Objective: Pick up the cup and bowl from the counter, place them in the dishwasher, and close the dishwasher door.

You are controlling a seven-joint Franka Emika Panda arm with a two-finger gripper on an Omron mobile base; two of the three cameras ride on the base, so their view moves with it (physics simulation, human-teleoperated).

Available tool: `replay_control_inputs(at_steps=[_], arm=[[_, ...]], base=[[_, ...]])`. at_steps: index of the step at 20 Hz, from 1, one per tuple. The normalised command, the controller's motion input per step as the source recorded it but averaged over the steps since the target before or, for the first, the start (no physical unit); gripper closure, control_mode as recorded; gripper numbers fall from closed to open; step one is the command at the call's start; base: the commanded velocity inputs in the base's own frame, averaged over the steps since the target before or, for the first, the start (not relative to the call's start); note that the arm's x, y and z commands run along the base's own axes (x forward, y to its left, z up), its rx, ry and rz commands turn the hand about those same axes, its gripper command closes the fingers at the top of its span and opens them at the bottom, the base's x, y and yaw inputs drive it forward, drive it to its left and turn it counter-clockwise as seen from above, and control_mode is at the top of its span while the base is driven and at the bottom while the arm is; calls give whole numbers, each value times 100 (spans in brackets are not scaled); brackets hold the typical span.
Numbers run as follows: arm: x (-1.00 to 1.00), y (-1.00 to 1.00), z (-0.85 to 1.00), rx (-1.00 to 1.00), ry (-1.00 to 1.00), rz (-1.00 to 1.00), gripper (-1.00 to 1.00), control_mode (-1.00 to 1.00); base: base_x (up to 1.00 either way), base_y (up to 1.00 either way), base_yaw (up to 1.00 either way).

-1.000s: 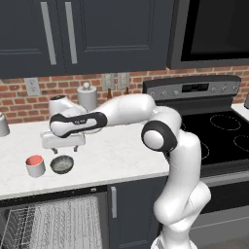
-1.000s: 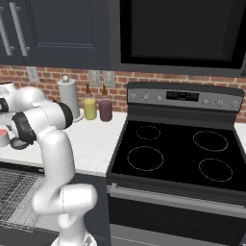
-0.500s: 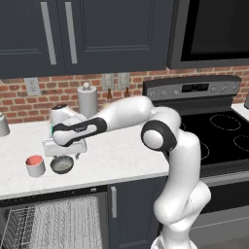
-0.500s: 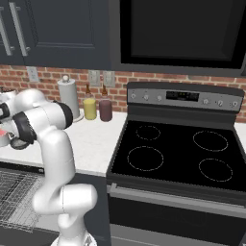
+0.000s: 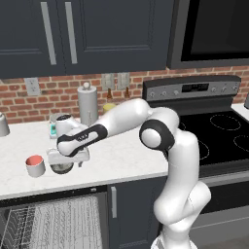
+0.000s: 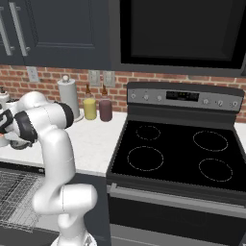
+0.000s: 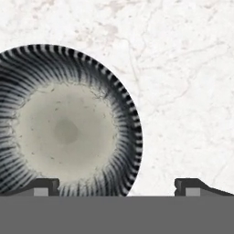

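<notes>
On the white counter (image 5: 121,160) the grey bowl (image 5: 61,168) sits just below my gripper (image 5: 66,158), and the small cup (image 5: 35,166) with its red inside stands a little to the bowl's left. From the hand the bowl (image 7: 64,123) is a speckled disc with a striped rim on marbled stone. My gripper (image 7: 119,186) is open and empty; the left fingertip (image 7: 43,185) lies over the bowl's inside and the right one over bare counter, so the near rim falls between them. The dishwasher's wire rack (image 5: 51,224) is pulled out below the counter edge.
A tall grey canister (image 5: 88,103) and a white appliance (image 5: 62,125) stand behind the bowl. A yellow jar (image 6: 90,108) and a maroon jar (image 6: 105,110) are by the brick wall. The black stovetop (image 6: 178,156) lies to the right.
My hand has come down and slightly right over the bowl, from above the counter to just over its rim. The jaws stayed open; cup and bowl have not moved.
</notes>
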Motion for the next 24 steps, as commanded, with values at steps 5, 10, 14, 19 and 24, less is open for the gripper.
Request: replay_control_inputs(at_steps=[5, 10, 14, 19, 24], arm=[[0, 0, -6, 0, 0, 0, -100, -100], [0, 0, -16, 0, 0, 0, -100, -100], [18, 7, -20, 0, -1, -3, -100, -100], [11, 4, -9, 0, 0, -4, -100, -100], [0, 0, 0, 0, 0, -1, 100, -100]], base=[[0, 0, 0], [0, 0, 0], [0, 0, 0], [0, 0, 0], [0, 0, 0]])
